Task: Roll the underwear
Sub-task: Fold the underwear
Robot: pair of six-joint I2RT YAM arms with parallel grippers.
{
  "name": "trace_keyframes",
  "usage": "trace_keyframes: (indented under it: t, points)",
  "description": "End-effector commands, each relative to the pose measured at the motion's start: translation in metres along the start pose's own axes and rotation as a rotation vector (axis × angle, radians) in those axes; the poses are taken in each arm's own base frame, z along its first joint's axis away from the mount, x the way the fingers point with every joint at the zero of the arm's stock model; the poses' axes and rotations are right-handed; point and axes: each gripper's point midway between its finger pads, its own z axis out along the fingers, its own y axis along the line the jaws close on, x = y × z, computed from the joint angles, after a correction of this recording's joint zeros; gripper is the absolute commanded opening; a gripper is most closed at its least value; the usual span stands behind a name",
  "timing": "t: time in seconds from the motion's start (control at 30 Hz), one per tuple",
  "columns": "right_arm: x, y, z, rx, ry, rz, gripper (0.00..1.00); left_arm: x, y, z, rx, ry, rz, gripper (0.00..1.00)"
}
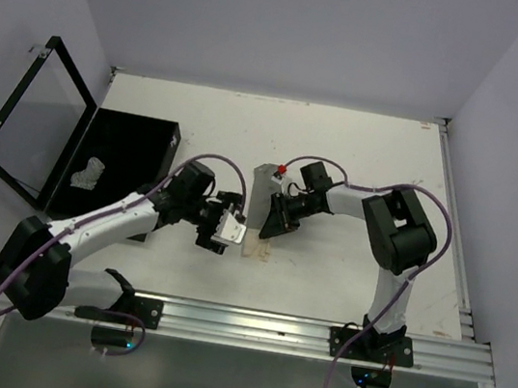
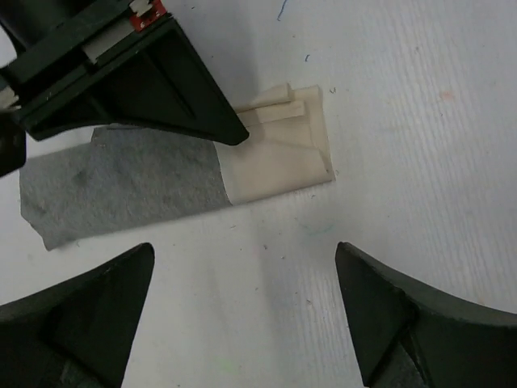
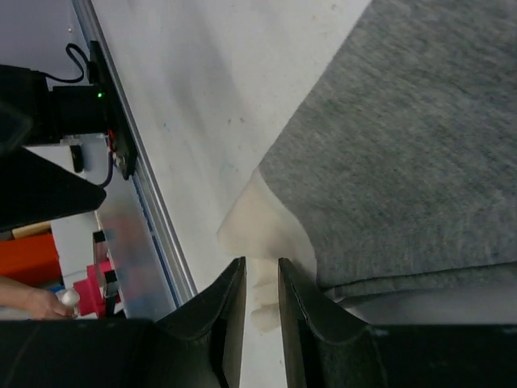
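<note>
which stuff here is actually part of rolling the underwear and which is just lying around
Part of the job: flat grey cloth underwear with cream waistband; open left hand; right hand at the waistband.
Just lying about: flat black box with hinged clear lid; pale crumpled cloth garment inside the box; silver metal rail along the near edge.

No legible text, label or number shows anywhere.

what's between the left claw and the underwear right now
Nothing visible: only bare table lies between the open left claw and the underwear. The right claw sits at its cream end.
</note>
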Motion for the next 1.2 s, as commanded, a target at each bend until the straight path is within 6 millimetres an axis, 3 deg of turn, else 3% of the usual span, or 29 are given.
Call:
trace_keyframes:
  t: [0.0,0.07,0.1,0.2,0.3,0.53,0.87,0.97,1.0,1.1,1.17]
  points:
    - [-0.011,-0.010,0.007,-0.011,-0.039,0.004,0.27,-0.018,0.004,0.006,-0.017,-0.028,0.391,0.96]
    - [-0.005,-0.018,0.012,-0.006,-0.023,0.034,0.26,-0.012,-0.004,0.017,0.033,-0.024,0.467,0.82]
    - [0.001,-0.026,0.016,0.001,-0.007,0.055,0.26,-0.014,-0.009,0.023,0.052,-0.027,0.493,0.66]
    - [0.010,-0.034,0.021,0.003,0.018,0.088,0.26,-0.010,-0.018,0.039,0.093,-0.014,0.592,0.47]
    - [0.014,-0.035,0.021,-0.003,0.025,0.106,0.25,-0.008,-0.028,0.050,0.135,-0.018,0.679,0.43]
    - [0.012,-0.024,0.014,-0.017,0.012,0.060,0.25,0.010,-0.047,0.068,0.228,0.010,0.785,0.47]
    - [0.028,-0.036,0.018,0.001,0.072,0.088,0.24,0.017,-0.048,0.086,0.247,0.035,0.820,0.44]
    - [0.032,-0.039,0.019,0.006,0.084,0.098,0.24,0.016,-0.049,0.089,0.246,0.031,0.820,0.37]
    - [0.032,-0.039,0.019,0.007,0.084,0.094,0.23,0.015,-0.050,0.090,0.249,0.031,0.820,0.26]
    - [0.035,-0.040,0.018,0.017,0.088,0.093,0.23,0.012,-0.050,0.089,0.245,0.030,0.819,0.07]
    - [0.037,-0.040,0.018,0.020,0.093,0.098,0.23,0.013,-0.054,0.086,0.262,0.035,0.797,0.03]
